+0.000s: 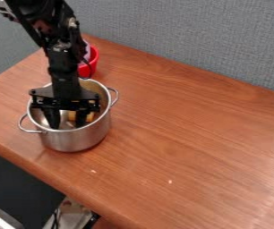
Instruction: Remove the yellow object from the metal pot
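Right, yellow object (88, 114) sits inside the metal pot (68, 131), only a small orange-yellow bit visible in the middle of the pot opening, between the end effector's fingers. End effector points straight down into the pot, fingers part-way apart; can't tell whether it grips the object. Pot stands upright near the tabletop (187, 134) left corner, by the front edge. Behind the arm, a red bowl (89, 61) near the far edge.

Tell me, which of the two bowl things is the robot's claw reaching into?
The metal pot, shiny silver and nearest the table's front edge. The gripper is down inside it. The small red bowl sits farther back, untouched.
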`<state>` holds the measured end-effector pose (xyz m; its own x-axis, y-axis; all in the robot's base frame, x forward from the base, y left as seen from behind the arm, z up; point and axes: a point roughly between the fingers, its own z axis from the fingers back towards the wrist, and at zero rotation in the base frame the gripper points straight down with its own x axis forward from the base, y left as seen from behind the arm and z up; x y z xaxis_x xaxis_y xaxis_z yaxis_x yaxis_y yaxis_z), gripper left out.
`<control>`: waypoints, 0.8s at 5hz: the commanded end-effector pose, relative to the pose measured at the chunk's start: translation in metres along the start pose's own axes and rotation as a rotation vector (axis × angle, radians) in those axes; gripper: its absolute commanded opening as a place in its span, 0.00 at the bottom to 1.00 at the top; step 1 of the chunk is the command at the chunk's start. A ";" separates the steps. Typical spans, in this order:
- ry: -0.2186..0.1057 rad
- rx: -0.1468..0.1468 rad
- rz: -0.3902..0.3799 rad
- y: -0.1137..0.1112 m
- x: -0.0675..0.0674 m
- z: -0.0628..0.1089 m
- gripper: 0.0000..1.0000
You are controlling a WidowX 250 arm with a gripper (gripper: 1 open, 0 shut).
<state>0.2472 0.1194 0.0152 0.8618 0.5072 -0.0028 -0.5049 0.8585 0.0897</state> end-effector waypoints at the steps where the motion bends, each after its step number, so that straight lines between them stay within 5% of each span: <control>1: -0.036 -0.008 0.008 0.003 0.009 0.013 0.00; 2: -0.032 -0.012 0.008 0.002 0.009 0.013 1.00; 3: -0.028 -0.018 0.009 0.002 0.009 0.014 1.00; 4: -0.028 -0.022 0.007 0.002 0.010 0.014 0.00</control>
<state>0.2489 0.1171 0.0180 0.8662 0.4993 -0.0201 -0.4969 0.8649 0.0710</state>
